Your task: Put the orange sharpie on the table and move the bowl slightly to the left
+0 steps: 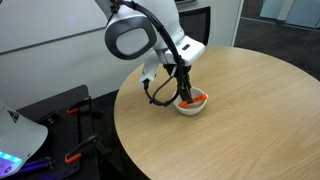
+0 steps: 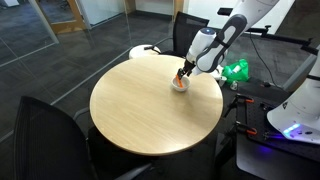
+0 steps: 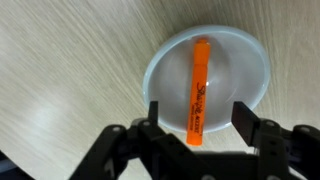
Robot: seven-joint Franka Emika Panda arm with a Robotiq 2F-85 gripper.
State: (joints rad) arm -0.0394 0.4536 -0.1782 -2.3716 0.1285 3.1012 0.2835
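The orange sharpie (image 3: 200,90) lies across the small white bowl (image 3: 240,60) on the round wood-grain table (image 3: 70,60). In the wrist view my gripper (image 3: 200,118) is open, its two fingers on either side of the near end of the sharpie, not touching it. In both exterior views the gripper (image 1: 184,88) (image 2: 184,72) hangs right over the bowl (image 1: 190,105) (image 2: 180,86), near the table's edge by the robot base. The sharpie shows as an orange patch in the bowl (image 1: 196,98).
The table (image 1: 240,120) (image 2: 140,110) has wide bare wood around the bowl. Dark chairs stand around it (image 2: 40,140) (image 2: 185,30). A green object (image 2: 237,70) and equipment sit beside the robot.
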